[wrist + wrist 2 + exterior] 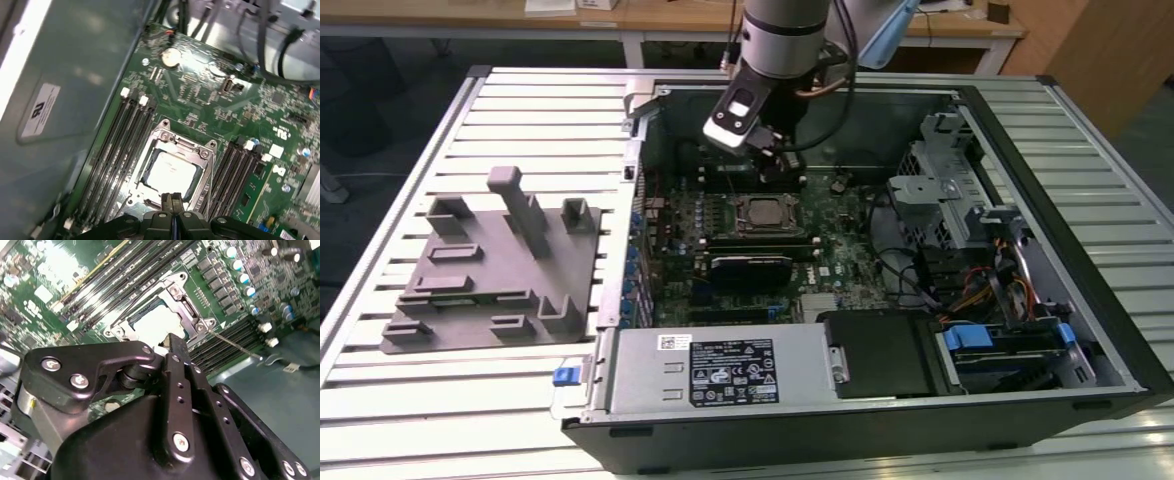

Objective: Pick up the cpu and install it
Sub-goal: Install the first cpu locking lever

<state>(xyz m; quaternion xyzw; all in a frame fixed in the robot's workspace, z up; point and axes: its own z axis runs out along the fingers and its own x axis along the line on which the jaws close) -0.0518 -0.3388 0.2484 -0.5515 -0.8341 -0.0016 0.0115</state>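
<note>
While the fingers point(168, 206) sit pressed together with nothing between them, the gripper point(173, 198) hovers just above the cpu point(170, 172). The chip lies flat inside the metal socket frame point(176, 139), shiny top up, so it looks seated rather than carried. Memory slots point(116, 155) flank the socket on the motherboard point(841, 250), inside the open computer case point(1067, 300) on the table point(520, 100).
</note>
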